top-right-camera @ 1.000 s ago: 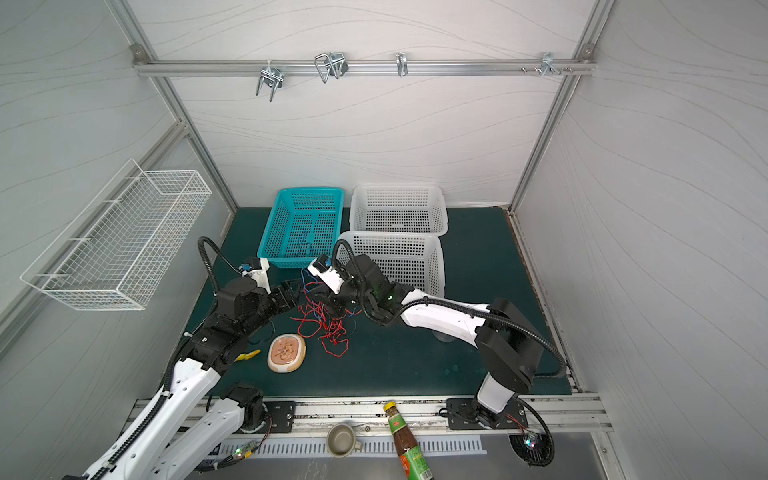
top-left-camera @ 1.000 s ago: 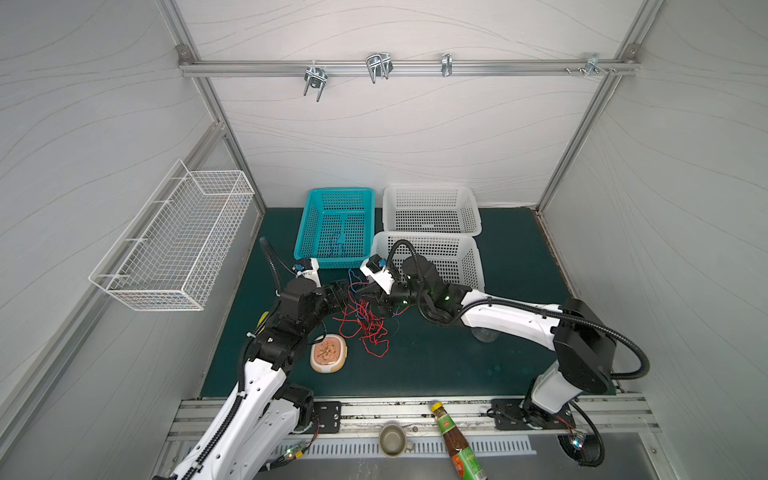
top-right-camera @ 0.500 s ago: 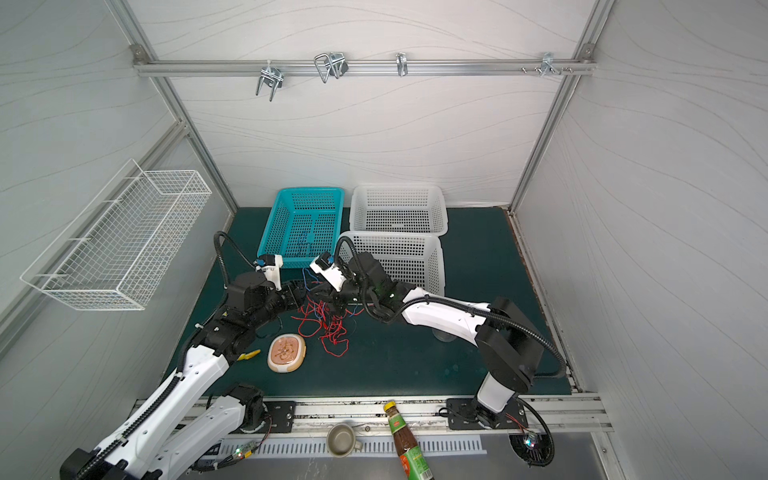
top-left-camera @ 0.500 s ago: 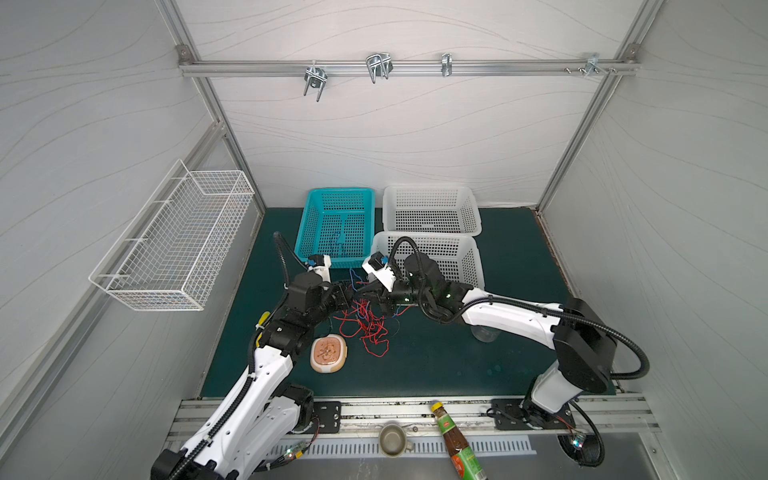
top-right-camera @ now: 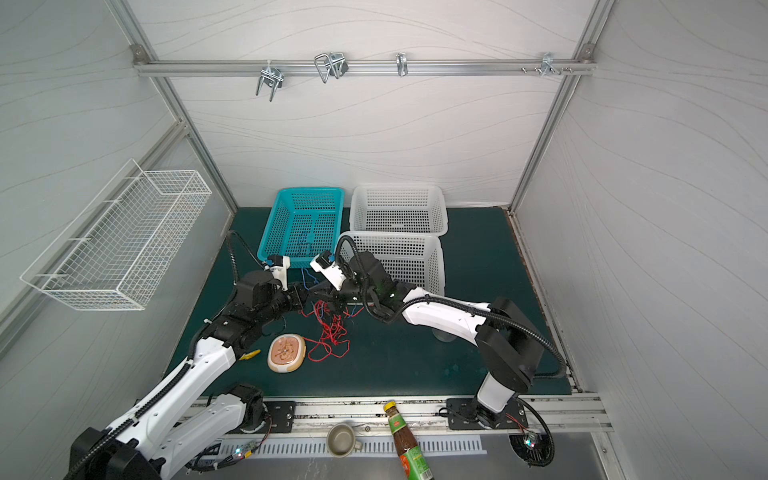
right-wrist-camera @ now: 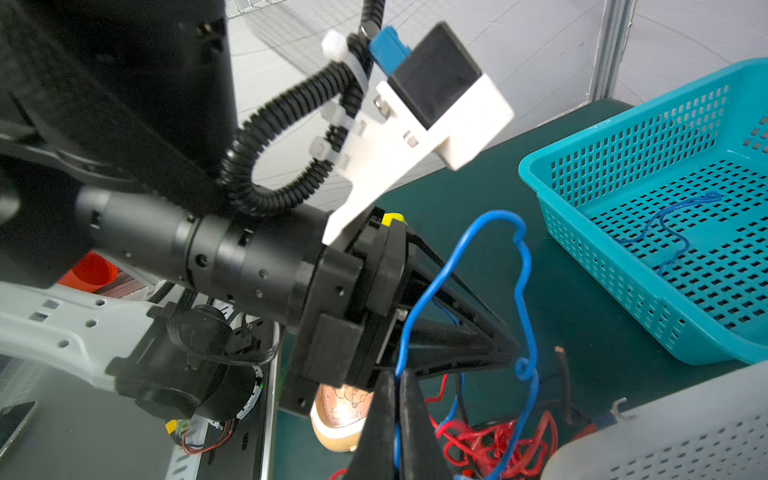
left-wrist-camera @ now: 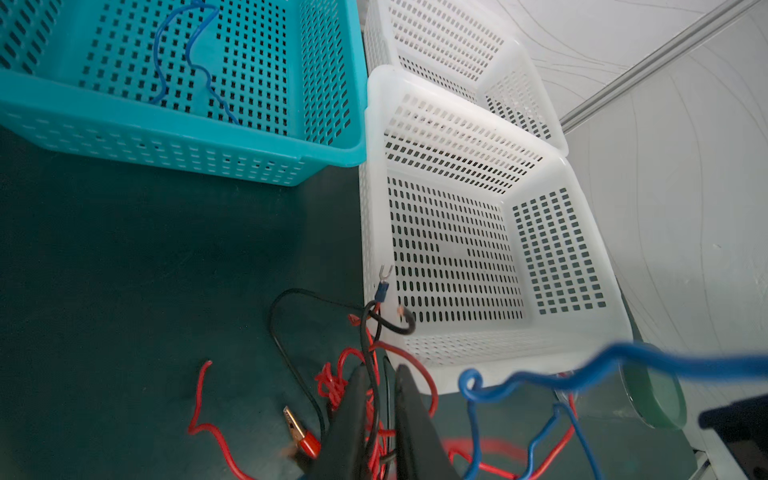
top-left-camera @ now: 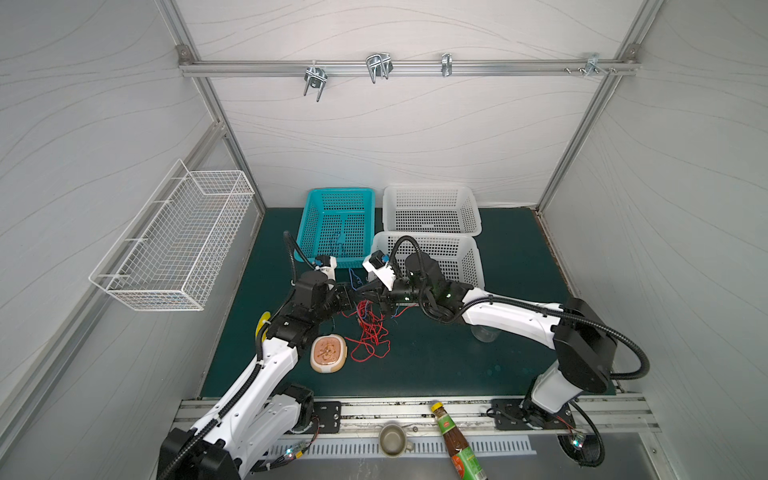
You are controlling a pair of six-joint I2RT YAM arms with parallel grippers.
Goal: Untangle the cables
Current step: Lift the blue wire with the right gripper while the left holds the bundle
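Observation:
The cables lie as a red, blue and black tangle on the green mat in both top views. My left gripper is closed down on a black cable, with red strands also between its fingers. It meets my right gripper just above the tangle. My right gripper is shut on a blue cable that loops up in front of the left arm. A separate blue cable lies inside the teal basket.
Two white baskets stand beside the teal one, close behind both grippers. A tan round object lies beside the tangle, and a clear cup sits under the right arm. A bottle and mug rest on the front rail.
My left arm has reached forward into the tangle and its jaws have closed from wide apart onto the black cable. The right gripper has stayed shut on the blue cable, hardly moving.

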